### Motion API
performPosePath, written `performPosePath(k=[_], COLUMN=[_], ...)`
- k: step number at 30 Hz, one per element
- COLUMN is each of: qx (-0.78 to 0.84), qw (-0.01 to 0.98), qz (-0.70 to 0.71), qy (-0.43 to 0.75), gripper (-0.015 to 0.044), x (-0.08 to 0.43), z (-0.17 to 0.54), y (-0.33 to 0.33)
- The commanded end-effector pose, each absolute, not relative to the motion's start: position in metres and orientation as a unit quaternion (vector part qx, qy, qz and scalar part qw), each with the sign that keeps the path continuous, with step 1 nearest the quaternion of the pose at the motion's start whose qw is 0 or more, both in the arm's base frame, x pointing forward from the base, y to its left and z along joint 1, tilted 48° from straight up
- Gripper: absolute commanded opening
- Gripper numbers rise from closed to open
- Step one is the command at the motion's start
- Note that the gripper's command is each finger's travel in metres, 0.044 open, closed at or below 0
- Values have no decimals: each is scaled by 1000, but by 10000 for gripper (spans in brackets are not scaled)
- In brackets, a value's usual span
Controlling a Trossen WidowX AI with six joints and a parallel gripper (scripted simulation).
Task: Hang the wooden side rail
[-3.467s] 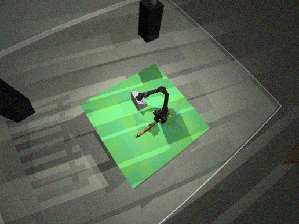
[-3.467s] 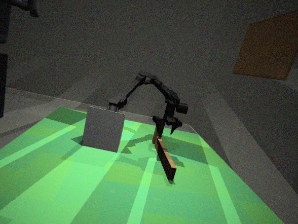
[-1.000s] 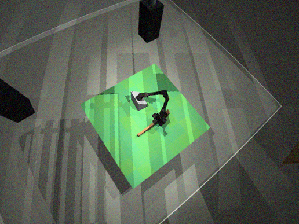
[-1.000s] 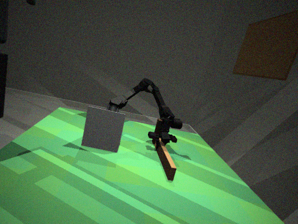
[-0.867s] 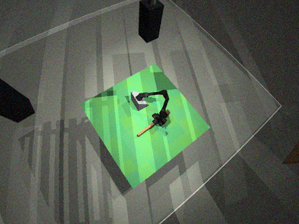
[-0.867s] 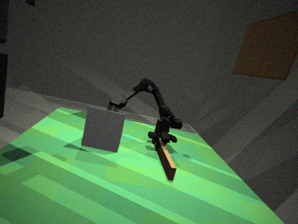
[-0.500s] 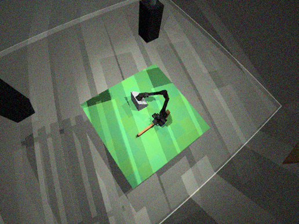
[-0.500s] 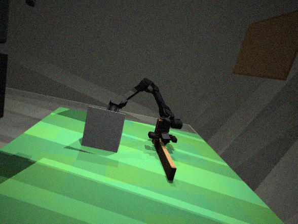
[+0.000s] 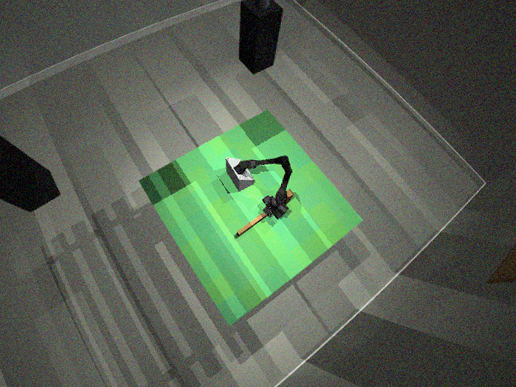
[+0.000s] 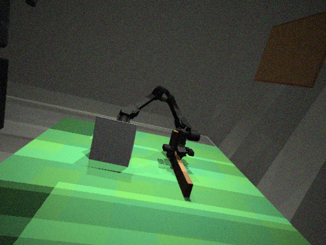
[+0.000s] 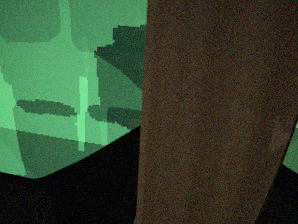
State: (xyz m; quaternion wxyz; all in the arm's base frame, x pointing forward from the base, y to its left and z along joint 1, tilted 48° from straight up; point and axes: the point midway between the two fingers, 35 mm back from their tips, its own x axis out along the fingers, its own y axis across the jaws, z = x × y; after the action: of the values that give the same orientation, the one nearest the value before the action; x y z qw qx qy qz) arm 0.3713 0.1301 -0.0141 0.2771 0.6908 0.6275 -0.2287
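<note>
The wooden side rail (image 9: 251, 225) (image 10: 183, 171) (image 11: 215, 85) is a long bar on edge. Its far end is low, at or just above the green table top (image 9: 233, 300) (image 10: 111, 221). My gripper (image 9: 269, 214) (image 10: 176, 156) (image 11: 186, 137) points down and is shut on the rail near its other end, with a dark finger on each side in the wrist view. The wooden headboard post (image 9: 290, 194) (image 10: 174, 136) stands upright right behind the gripper, partly covered by it. The hooks, the slot and the pins are hidden, so I cannot tell whether hooks and pins touch.
A grey box (image 9: 245, 183) (image 10: 112, 144) stands at my arm's base, left of the rail. The arm arches from there over to the post. Black blocks (image 9: 259, 34) (image 9: 10, 172) stand beyond the green top. A brown panel (image 10: 291, 52) is far off at the right.
</note>
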Motion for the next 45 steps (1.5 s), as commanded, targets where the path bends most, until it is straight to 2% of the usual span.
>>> performPosePath(k=[1,45], qx=[691,692], qw=[277,282], qz=[-229,-227], qy=[627,625], gripper=[0,0], x=[371,370], z=[-14,-10], y=[130,125])
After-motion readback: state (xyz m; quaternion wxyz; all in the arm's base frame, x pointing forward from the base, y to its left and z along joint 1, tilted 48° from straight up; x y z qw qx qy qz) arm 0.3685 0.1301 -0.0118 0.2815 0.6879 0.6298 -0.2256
